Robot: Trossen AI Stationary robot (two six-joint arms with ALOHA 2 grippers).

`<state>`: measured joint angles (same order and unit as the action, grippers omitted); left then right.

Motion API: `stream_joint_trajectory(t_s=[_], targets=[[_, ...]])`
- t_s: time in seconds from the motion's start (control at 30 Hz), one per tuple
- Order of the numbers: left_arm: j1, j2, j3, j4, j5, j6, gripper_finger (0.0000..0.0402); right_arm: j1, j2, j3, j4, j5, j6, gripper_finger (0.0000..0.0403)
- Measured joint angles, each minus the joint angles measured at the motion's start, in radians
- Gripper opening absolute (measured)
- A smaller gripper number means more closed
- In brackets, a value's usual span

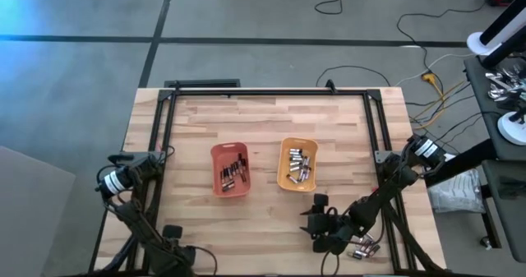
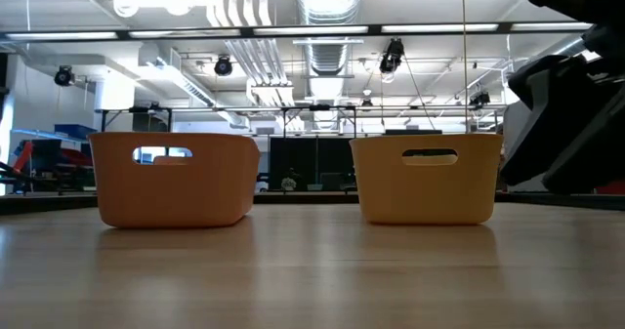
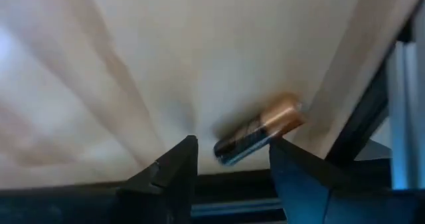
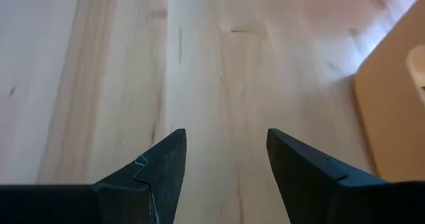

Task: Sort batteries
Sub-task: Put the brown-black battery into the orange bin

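At bench's near-left edge, your left tool (image 3: 229,161) sat open around a copper-top battery (image 3: 260,128); you needed to centre, then close. Right tool (image 4: 226,157) open, idle.

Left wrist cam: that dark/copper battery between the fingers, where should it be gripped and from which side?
Grip the battery across its dark mid-body, coming straight down from above. It lies flat on the table near the edge, angled across the open left gripper, so rotating the wrist to put the fingers square to its long axis probably helps.
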<state>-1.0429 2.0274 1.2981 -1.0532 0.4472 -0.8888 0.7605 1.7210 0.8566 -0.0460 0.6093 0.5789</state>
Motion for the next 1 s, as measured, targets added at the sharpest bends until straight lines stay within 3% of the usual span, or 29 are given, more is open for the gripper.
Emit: stream_joint_trajectory(t_s=[0.33, 0.63, 0.77, 1.0], targets=[[0.044, -0.006, -0.072, 0.064, 0.037, 0.016, 0.0117, 0.000, 0.000, 0.000, 0.000, -0.012, -0.014, 0.0203], [0.133, -0.009, -0.079, 0.060, -0.057, -0.054, 0.0038, 0.000, 0.000, 0.000, -0.001, -0.046, -0.015, 0.0203], [0.173, -0.049, -0.065, 0.075, -0.182, -0.064, 0.0025, 0.000, -0.012, 0.000, -0.005, -0.118, -0.015, 0.0203], [0.273, -0.181, -0.003, 0.101, -0.592, -0.093, 0.0034, 0.000, -0.059, 0.000, -0.021, -0.124, -0.002, 0.0203]])
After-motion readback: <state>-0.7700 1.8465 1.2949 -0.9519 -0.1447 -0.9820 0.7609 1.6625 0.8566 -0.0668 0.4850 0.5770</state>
